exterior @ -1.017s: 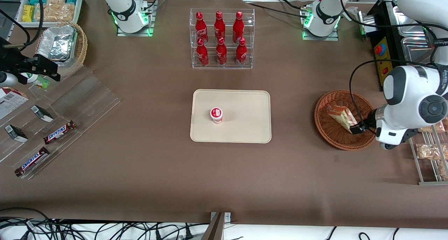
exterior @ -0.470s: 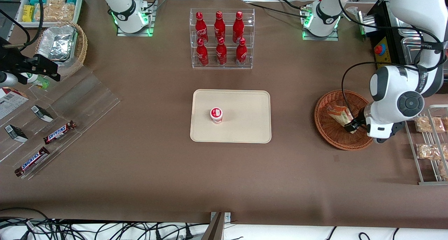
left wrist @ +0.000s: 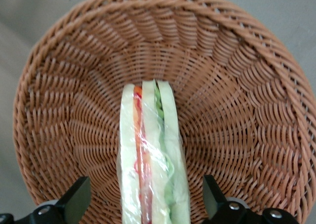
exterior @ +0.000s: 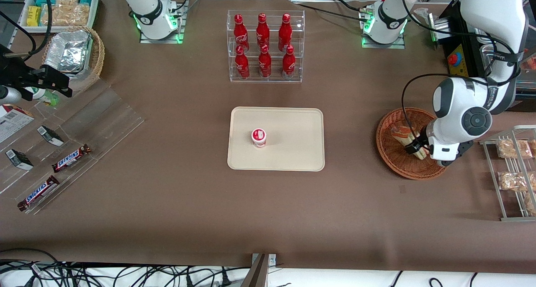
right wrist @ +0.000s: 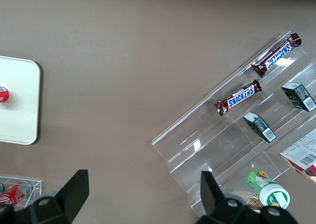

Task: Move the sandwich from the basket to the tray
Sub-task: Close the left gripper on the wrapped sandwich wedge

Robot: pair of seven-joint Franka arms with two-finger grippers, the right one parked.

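One small red-and-white lidded cup (exterior: 258, 137) stands on the flat beige rectangular tray with its low raised rim (exterior: 293, 161), a little toward the parked arm's end from the tray's middle, so most of the tray's floor toward the working arm's end lies bare; I judge that bare part the natural landing spot, since it keeps the cup out of the way. At about twelve o'clock from the tray a clear acrylic rack of red bottles (exterior: 265, 46) stands well apart and should not trouble the carry. Well off at three o'clock in the front view sits the round, shallow, reddish-brown woven wicker basket (exterior: 391, 159), and the clear-wrapped wedge sandwich of pale bread with red and green filling (left wrist: 150, 159) lies in its bowl, cut face up. The left arm's two-finger gripper (exterior: 415, 149) is down inside the basket, its fingers spread wide to either side of the sandwich with wicker showing in both gaps, so neither pad touches the wrap. That straddle looks deliberate: squeezing across the flat bread faces should hold the wedge steadily. The grasp seems the step in hand, with lift and transfer not yet done. The slippery film could slide if the squeeze is light.
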